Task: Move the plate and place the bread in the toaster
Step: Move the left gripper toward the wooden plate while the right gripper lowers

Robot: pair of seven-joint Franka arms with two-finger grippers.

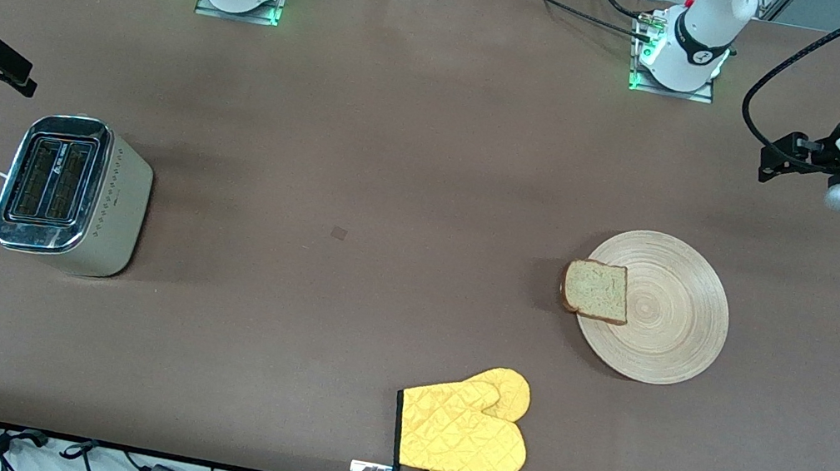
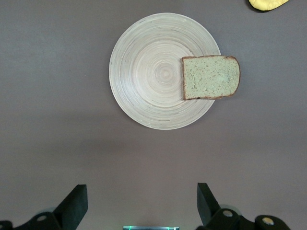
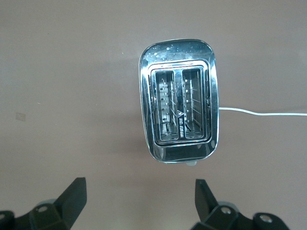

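The square slice of speckled brown bread (image 1: 597,290) lies on the rim of the large round light-wood plate (image 1: 670,309), toward the left arm's end of the table, with the shiny silver two-slot toaster (image 1: 68,192) well apart at the right arm's end. The left gripper (image 2: 139,203) hangs above the table near the plate, jaws wide and empty. The right gripper (image 3: 139,201) hangs near the toaster, jaws likewise wide and empty.

The plate (image 1: 667,325) looks like pale wood, matt, with fine concentric ring grain. The bread (image 1: 597,290) has a porous, speckled crumb and a darker crust. The toaster (image 1: 68,192) is metal: a mirror-glossy chrome top and brushed satin sides. The oven mitt (image 1: 464,428) is quilted yellow cloth. The table (image 1: 368,135) is matt brown.
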